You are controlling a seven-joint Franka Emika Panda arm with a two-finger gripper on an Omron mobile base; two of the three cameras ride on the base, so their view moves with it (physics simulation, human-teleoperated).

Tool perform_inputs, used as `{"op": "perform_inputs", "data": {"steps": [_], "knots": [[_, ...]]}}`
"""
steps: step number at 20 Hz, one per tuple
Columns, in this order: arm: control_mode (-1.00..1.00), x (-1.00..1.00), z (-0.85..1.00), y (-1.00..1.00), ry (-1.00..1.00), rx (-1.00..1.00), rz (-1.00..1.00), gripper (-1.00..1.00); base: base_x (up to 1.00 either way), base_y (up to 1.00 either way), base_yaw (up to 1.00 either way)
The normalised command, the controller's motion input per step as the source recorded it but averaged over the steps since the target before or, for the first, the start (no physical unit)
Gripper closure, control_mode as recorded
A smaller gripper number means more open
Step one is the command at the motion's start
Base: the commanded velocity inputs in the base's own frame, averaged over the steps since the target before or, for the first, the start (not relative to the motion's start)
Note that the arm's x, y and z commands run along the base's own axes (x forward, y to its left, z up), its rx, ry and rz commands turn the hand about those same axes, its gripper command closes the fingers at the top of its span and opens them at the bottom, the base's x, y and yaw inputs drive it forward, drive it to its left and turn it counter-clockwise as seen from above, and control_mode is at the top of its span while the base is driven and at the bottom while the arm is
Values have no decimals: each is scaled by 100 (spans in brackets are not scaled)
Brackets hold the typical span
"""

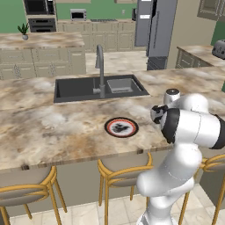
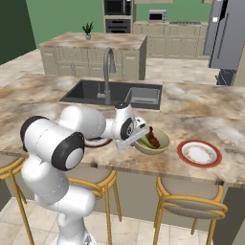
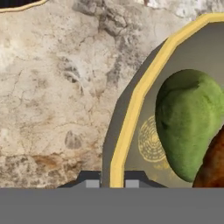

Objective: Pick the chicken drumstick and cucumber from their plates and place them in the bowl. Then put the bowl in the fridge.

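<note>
Gripper (image 3: 111, 180) fingertips straddle the bowl's (image 3: 131, 109) yellow rim, pinching it, at the frame's bottom centre.
Inside the smooth cream bowl lie the green cucumber (image 3: 188, 122) and reddish-brown chicken drumstick (image 3: 212, 168); mottled marble counter (image 3: 57, 96) fills the left.

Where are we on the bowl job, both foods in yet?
Both are in: the cucumber and chicken drumstick lie in the bowl, and both plates are bare. In hand: the gripper is at the bowl's rim, one of the fingers on each side. Left: carrying the bowl to the fridge.
</note>
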Motion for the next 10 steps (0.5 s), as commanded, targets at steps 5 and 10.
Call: {"op": "perform_inputs", "data": {"steps": [5,10], "knots": [[-100,-43,43,9,-1,-1,0,100,0,0,0],[-100,-36,27,16,-15,-11,0,100,0,0,0]]}}
